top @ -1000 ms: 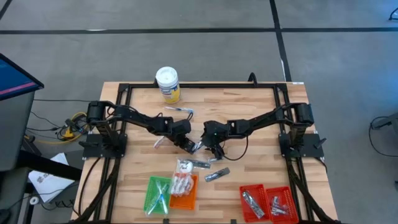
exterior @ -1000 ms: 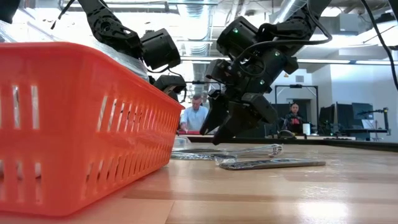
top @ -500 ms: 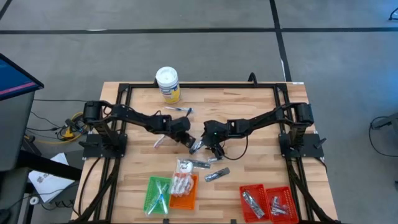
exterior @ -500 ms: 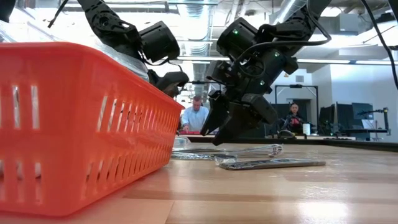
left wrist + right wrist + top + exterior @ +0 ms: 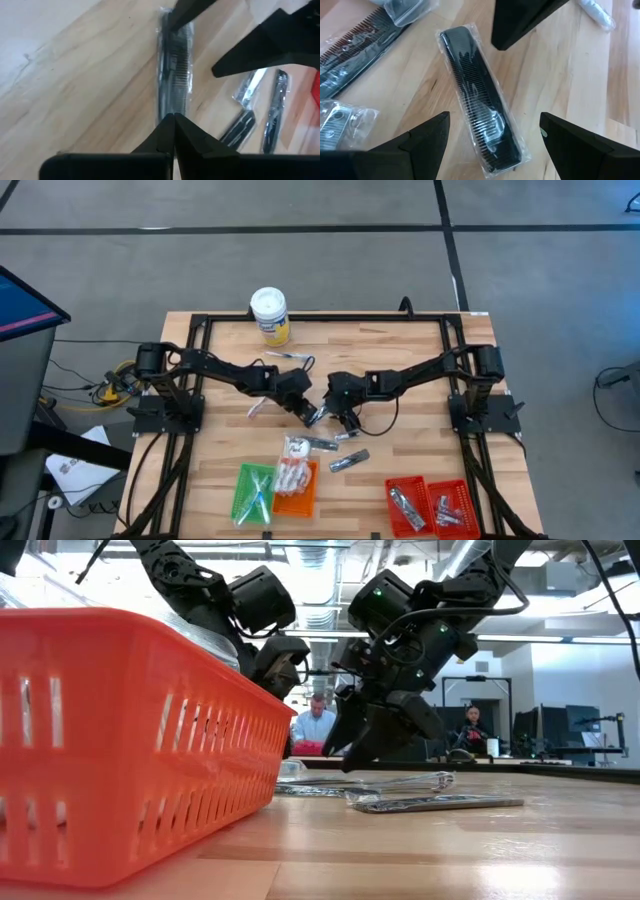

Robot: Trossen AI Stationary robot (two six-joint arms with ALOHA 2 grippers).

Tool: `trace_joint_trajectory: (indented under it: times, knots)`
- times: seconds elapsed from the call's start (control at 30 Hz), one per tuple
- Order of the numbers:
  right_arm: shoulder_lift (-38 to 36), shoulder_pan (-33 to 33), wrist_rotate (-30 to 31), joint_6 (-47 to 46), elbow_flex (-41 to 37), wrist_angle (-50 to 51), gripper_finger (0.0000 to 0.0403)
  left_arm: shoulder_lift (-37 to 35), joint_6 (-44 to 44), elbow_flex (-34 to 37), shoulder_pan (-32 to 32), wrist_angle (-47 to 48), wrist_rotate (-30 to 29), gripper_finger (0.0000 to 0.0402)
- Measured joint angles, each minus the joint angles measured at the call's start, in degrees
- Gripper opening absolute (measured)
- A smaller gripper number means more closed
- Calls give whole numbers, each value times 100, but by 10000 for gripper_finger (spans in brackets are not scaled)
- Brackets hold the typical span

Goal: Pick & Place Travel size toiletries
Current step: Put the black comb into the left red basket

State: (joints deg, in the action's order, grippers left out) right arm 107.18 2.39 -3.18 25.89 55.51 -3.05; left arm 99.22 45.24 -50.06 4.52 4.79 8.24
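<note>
A lab: exposed ceiling ducts [image 5: 320,560]; people at desks [image 5: 315,725].

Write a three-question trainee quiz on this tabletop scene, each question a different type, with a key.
1. True or false: the right gripper stands open over a wrapped black comb.
2. Which tray sits beside the green tray? A) blue B) orange C) black
3. Fill in: the left gripper's fingers are ____.

Key: 1 true; 2 B; 3 shut.
</note>
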Motion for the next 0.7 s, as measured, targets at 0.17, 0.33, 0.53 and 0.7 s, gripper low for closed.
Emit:
trace_joint_trajectory:
  times: [0.17, 0.33, 0.53, 0.7]
  knots:
    - [1, 3, 0, 0, 0, -31, 302, 67, 2, -6, -41, -51, 69, 0]
    - [254, 2, -42, -62, 2, -75, 302, 114, 4, -7, -151, -52, 128, 0]
    - [356, 2, -11, -190, 22, -125, 302, 114, 69, 20, -158, 164, 75, 0]
    - [321, -2, 53, -57, 7, -228, 302, 270, 136, 3, -176, 143, 217, 0]
